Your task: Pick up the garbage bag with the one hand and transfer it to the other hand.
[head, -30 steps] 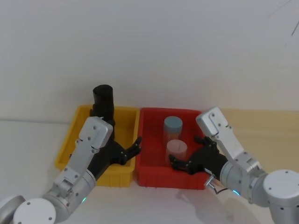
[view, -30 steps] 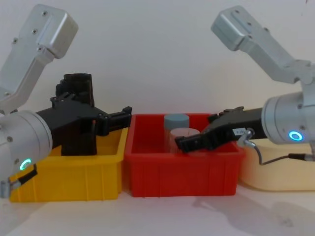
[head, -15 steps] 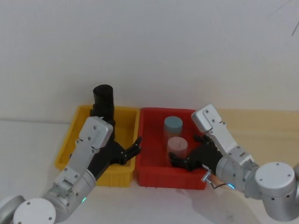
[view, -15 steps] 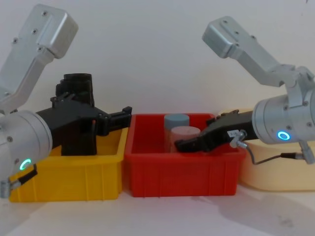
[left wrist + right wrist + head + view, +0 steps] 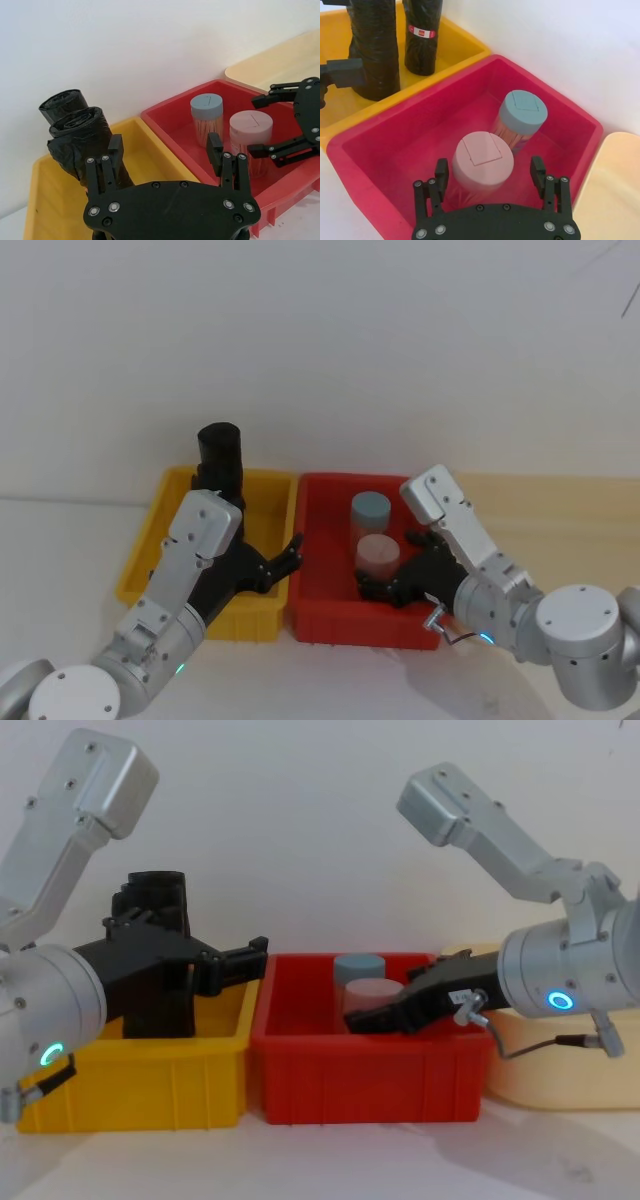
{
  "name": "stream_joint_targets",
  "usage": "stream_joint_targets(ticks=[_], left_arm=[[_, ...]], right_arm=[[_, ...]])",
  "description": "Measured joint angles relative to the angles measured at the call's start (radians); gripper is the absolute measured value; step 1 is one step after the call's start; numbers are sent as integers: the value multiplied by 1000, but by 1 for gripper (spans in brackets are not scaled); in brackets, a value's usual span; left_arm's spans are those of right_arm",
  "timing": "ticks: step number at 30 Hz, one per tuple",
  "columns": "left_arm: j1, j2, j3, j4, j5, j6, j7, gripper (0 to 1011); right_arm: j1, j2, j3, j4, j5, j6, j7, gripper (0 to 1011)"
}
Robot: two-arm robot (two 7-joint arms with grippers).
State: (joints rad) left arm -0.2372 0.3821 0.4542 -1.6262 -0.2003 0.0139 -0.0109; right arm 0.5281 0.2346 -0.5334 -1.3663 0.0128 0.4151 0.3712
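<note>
Head view: left claw (image 5: 285, 558) spread over the yellow plastic bin's (image 5: 268, 502) 3 o'clock edge; right claw (image 5: 390, 562) spread around the pink-lidded clear jar (image 5: 378, 552). Left wrist view: plain black wrinkled garbage-bag roll (image 5: 82, 132) upright in the bin, ungripped

A white bench (image 5: 60, 540) carries three things set side by side in a row. A yellow bin (image 5: 143, 558) sits below the left hand (image 5: 288, 555). A red bin (image 5: 340, 625) stands just beside it, below the right hand (image 5: 388, 565). On the outer side of the right hand, a pale tan bin (image 5: 580, 510) with a rounded edge lies just beside the red bin.
</note>
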Motion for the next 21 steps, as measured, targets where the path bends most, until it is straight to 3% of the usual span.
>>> stream_joint_targets(ticks=[12, 21], left_arm=[[0, 0, 0, 0, 0, 0, 0, 1001], [0, 0, 0, 0, 0, 0, 0, 1001]], right_arm=[[4, -13, -1, 17, -5, -10, 10, 1000], [5, -17, -1, 22, -7, -13, 14, 815]])
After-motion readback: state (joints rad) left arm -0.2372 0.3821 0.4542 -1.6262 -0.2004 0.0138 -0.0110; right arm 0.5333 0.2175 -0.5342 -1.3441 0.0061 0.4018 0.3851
